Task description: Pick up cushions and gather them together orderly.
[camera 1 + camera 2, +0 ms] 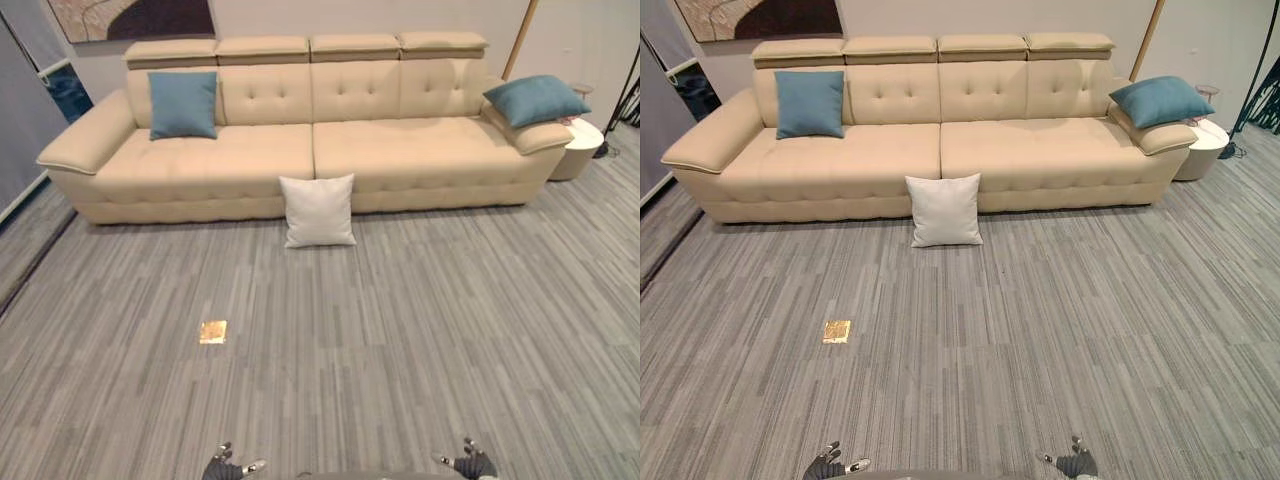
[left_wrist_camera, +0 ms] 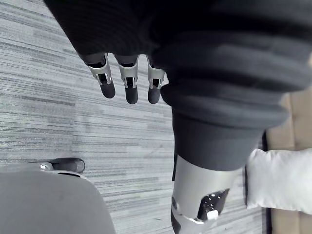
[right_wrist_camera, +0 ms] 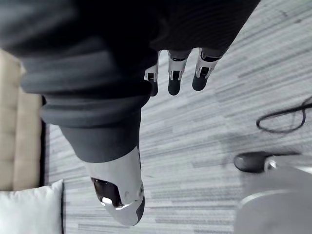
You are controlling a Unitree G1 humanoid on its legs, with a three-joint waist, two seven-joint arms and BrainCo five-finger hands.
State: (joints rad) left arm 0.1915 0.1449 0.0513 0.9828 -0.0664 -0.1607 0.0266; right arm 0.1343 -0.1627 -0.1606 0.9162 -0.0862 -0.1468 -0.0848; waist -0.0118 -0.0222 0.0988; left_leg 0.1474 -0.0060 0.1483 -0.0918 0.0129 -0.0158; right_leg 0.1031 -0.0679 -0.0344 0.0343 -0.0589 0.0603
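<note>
Both hands are hanging empty at the bottom edge of the frame: left hand (image 1: 228,466) and right hand (image 1: 470,464), fingers loosely extended, gripping nothing. The white cushion (image 1: 318,210) is standing on the floor at centre, leaning against the sofa (image 1: 400,150) front. The left teal cushion (image 1: 183,104) is sitting upper left on the seat; the right teal cushion (image 1: 535,99) is lying upper right on the armrest. Judgement: the white cushion is nearest, and taking it by opposite edges is advisable.

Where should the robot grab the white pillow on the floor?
Probably its top edge, from above and in front: the white pillow stands leaning on the sofa front, so its back and bottom are blocked while the top is free.
</note>
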